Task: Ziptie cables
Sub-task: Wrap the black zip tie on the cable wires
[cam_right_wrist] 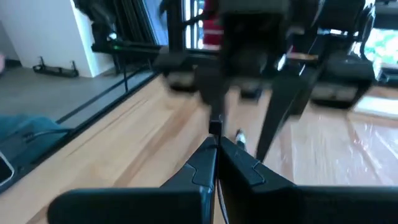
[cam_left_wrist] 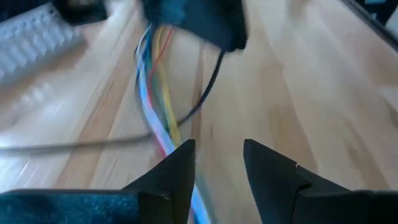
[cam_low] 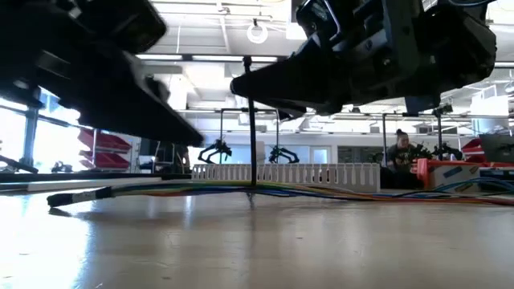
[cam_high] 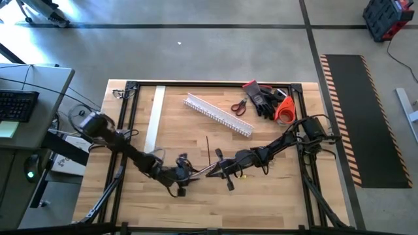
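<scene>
The cables (cam_high: 196, 171), a thin many-coloured bundle (cam_left_wrist: 152, 106), lie along the wooden table between my two grippers and show as a flat band in the low view (cam_low: 321, 191). My left gripper (cam_high: 185, 175) is open (cam_left_wrist: 217, 155). The bundle runs under one of its fingers, and I cannot tell whether the finger touches it. My right gripper (cam_high: 219, 171) is shut (cam_right_wrist: 217, 144) just above the cables, facing the left one. A thin black ziptie (cam_left_wrist: 208, 87) runs straight from it down to the bundle. A black strap (cam_low: 250, 120) stands upright from the cables. My right gripper pinches a small black piece of the ziptie (cam_right_wrist: 216, 127) between its two fingertips. The fingers come nearly level from the table's right side. From the hold the strap (cam_left_wrist: 214, 68) runs straight down to the cables on the table.
A white comb-toothed duct (cam_high: 219, 114) lies slantwise at the table's far middle. Red-handled scissors (cam_high: 239, 106), black gloves (cam_high: 264, 98) and an orange tape roll (cam_high: 284, 111) sit at the far right. A pale strip (cam_high: 155, 117) lies at the left, and a black frame (cam_high: 209, 83) edges the table.
</scene>
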{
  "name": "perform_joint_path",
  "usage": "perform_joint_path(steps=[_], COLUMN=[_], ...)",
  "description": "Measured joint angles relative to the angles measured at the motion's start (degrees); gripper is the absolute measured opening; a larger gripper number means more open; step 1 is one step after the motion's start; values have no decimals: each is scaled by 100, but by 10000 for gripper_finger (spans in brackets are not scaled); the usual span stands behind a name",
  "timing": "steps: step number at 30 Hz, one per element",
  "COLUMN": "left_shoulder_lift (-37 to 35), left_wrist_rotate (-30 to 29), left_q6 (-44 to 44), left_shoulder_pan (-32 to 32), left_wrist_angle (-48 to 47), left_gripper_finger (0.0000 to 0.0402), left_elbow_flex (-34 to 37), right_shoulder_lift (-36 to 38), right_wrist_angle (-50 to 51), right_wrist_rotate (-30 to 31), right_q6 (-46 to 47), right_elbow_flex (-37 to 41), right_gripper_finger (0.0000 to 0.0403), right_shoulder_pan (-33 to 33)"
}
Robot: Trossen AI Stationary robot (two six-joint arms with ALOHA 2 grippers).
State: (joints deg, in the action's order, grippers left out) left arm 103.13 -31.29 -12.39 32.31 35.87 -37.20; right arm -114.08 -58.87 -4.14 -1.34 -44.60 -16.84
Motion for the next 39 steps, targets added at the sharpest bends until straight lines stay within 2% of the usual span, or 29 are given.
perform_joint_path(steps=[4,9,17,21,24,29,35,39], left_shoulder_lift=[846,1288,1340,1342,1347,1347,1343,1339], left_wrist_rotate=[-430,-1000,-1490,-1537,-1512,-1395,-1400,-1311], left_q6=[574,767,962,920,804,514,317,237], left_shoulder_pan=[-90,-132,39,81,63,26,27,-14], left_wrist_angle=[924,1038,1019,981,950,837,733,729], left_gripper_finger=[139,140,57,12,5,1,0,0], left_elbow_flex=[-530,-1039,-1170,-1168,-1166,-1166,-1174,-1175], right_shoulder_lift=[0,0,0,7,19,293,1008,1466], right_wrist_angle=[40,150,250,422,493,1082,2621,3032], right_wrist_rotate=[-1,62,539,485,508,499,500,516], right_q6=[-13,-13,-318,-186,-82,94,117,105], right_elbow_flex=[-30,-30,-30,-39,-39,-32,-22,-24], right_gripper_finger=[0,0,0,0,3,47,114,127], right_shoulder_pan=[-2,-17,-175,-204,-205,-208,-203,-239])
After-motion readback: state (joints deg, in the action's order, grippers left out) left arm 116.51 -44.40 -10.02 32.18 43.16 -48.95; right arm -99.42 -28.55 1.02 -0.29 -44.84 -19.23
